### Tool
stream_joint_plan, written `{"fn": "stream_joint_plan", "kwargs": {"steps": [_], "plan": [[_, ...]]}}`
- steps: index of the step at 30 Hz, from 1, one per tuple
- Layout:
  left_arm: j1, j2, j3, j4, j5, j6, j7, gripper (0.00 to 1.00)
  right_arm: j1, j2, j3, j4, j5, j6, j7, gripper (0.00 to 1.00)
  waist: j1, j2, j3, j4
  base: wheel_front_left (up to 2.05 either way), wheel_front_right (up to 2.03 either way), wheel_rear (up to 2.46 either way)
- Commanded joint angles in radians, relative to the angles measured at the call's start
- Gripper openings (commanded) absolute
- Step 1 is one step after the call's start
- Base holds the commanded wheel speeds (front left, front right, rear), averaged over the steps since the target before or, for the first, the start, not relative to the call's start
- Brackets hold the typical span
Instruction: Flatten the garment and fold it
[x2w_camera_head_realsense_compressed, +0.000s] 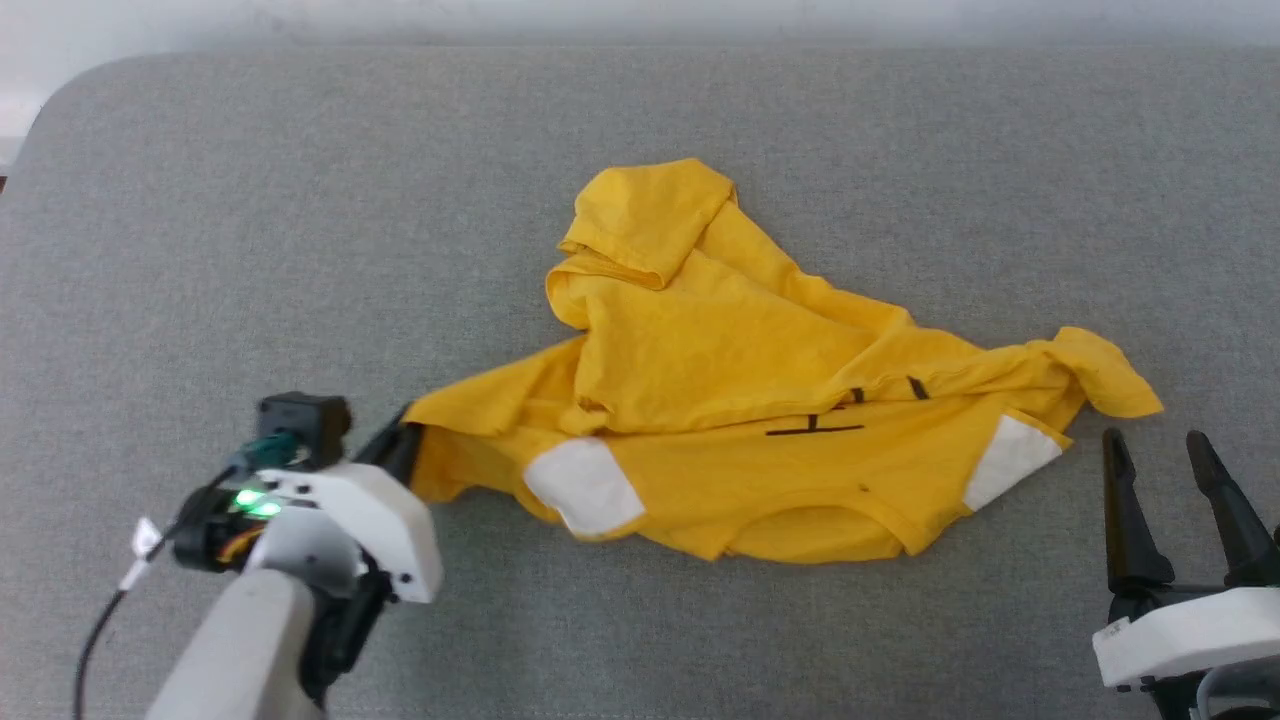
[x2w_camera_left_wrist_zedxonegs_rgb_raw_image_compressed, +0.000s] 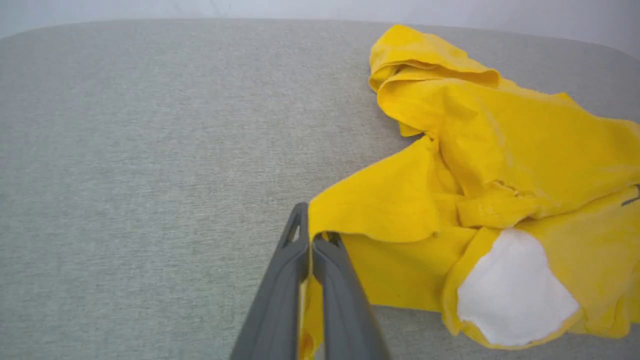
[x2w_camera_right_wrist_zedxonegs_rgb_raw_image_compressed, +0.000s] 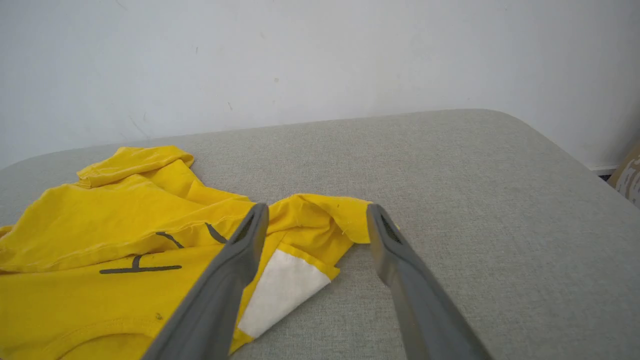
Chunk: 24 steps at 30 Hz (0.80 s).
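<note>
Pinch on left corner of garment (x2w_camera_head_realsense_compressed: 740, 330)

Left gripper (x2w_camera_head_realsense_compressed: 403, 443) is clamped on the yellow fabric. The crumpled garment lies mid-way on the grey padded surface (x2w_camera_head_realsense_compressed: 250, 220). Right gripper (x2w_camera_head_realsense_compressed: 1155, 445) stands spread wide, empty, just beside its right sleeve.

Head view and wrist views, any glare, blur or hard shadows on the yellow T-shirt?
Head view: soft even light, no glare, T-shirt sharp, faint shadows under its folds. Left wrist view: left gripper close and slightly soft, white patch nearly washed out. Right wrist view: even light, right gripper a little blurred.
</note>
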Motion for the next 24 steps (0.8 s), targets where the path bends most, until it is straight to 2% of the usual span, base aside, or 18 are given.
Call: {"fn": "stream_joint_plan", "kwargs": {"steps": [1,8,9,10,15,19,24], "plan": [[0.011,0.017,0.013,-0.005,0.001,0.013,-0.008,0.00,0.007,0.003,0.001,-0.001,0.002,-0.001,0.000,1.00,0.0000,-0.0001,-0.002,0.001,0.00,0.00,0.00],[0.069,0.063,0.094,0.009,0.021,0.109,-0.074,0.00,0.009,0.003,0.001,0.001,0.001,-0.001,0.006,1.00,0.0000,-0.0001,-0.003,0.001,0.00,0.00,0.00],[0.073,0.052,0.102,0.013,0.012,0.114,-0.090,0.19,0.009,0.003,0.001,0.003,0.000,-0.001,0.007,1.00,0.0000,-0.0001,-0.003,0.002,0.00,0.00,0.00],[0.078,0.038,0.108,0.014,0.003,0.121,-0.106,1.00,0.008,0.003,0.002,0.005,0.000,-0.001,0.008,1.00,0.0000,-0.0001,-0.003,0.003,0.00,0.00,0.00],[0.102,-0.020,0.125,-0.016,-0.039,0.117,-0.197,1.00,0.007,0.003,0.007,0.010,0.003,-0.001,0.009,1.00,0.0000,-0.0001,-0.006,0.005,0.00,0.00,0.00],[0.139,-0.066,0.131,-0.100,-0.053,0.110,-0.309,1.00,0.007,0.003,0.006,0.008,0.003,-0.001,0.009,1.00,0.0000,-0.0001,-0.005,0.009,0.00,0.00,0.00],[0.203,-0.103,0.123,-0.227,-0.013,0.138,-0.398,1.00,-0.012,0.003,0.028,-0.012,-0.015,-0.001,0.022,1.00,0.0000,-0.0001,0.004,0.023,0.00,0.00,0.00]]}}
